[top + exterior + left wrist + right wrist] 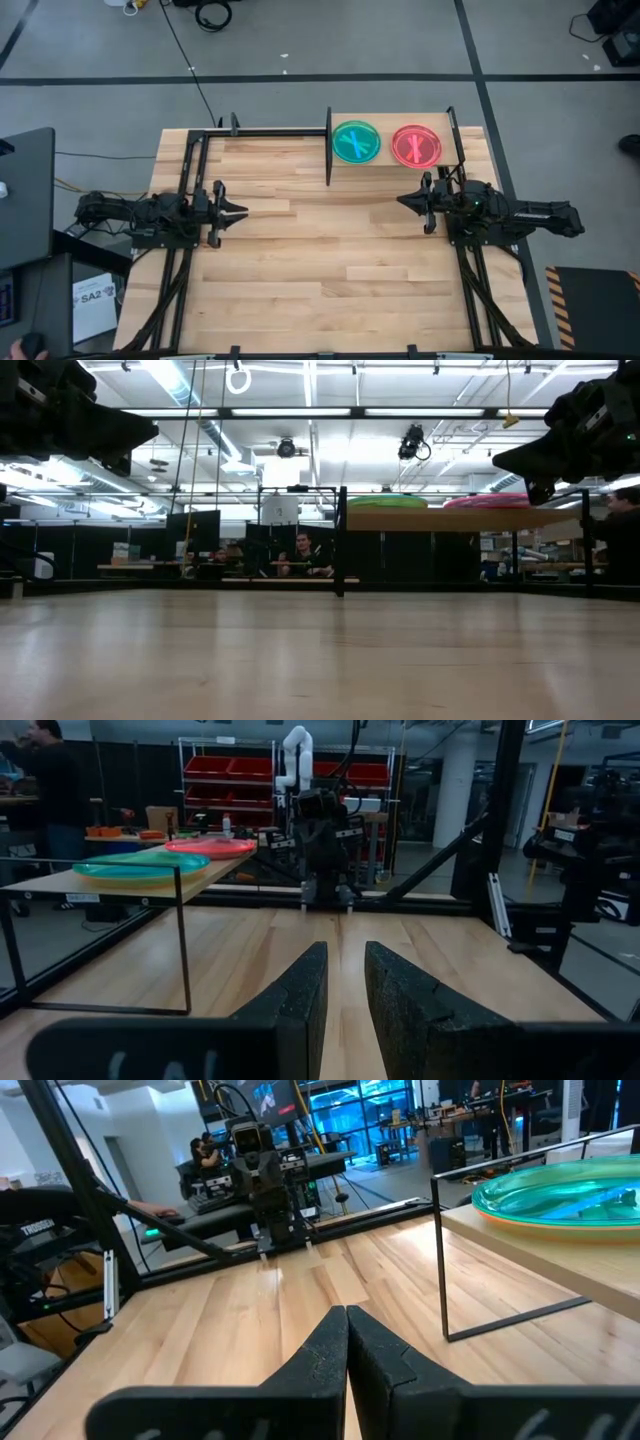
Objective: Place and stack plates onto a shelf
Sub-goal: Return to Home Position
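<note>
Left pincer (pixel 240 211) slightly parted, right pincer (pixel 403 201) closed, both empty above worktop (pixel 330 250). Plates (pixel 356 142) sit in two stacks on shelf (pixel 386 158). We judge: pull both home slowly, avoid shelf posts (pixel 328 150).

Teal stack (pixel 356 142), pink stack (pixel 417 146) — on shelf (pixel 386 161)

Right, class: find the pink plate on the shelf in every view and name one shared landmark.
High view: pink plate upper right, on the shelf's right end.
Low view: a thin pink edge, upper right, atop the shelf board.
Left wrist view: on the shelf, beyond the teal plate.
Right wrist view: not in it.
Shared landmark: the shelf.
</note>
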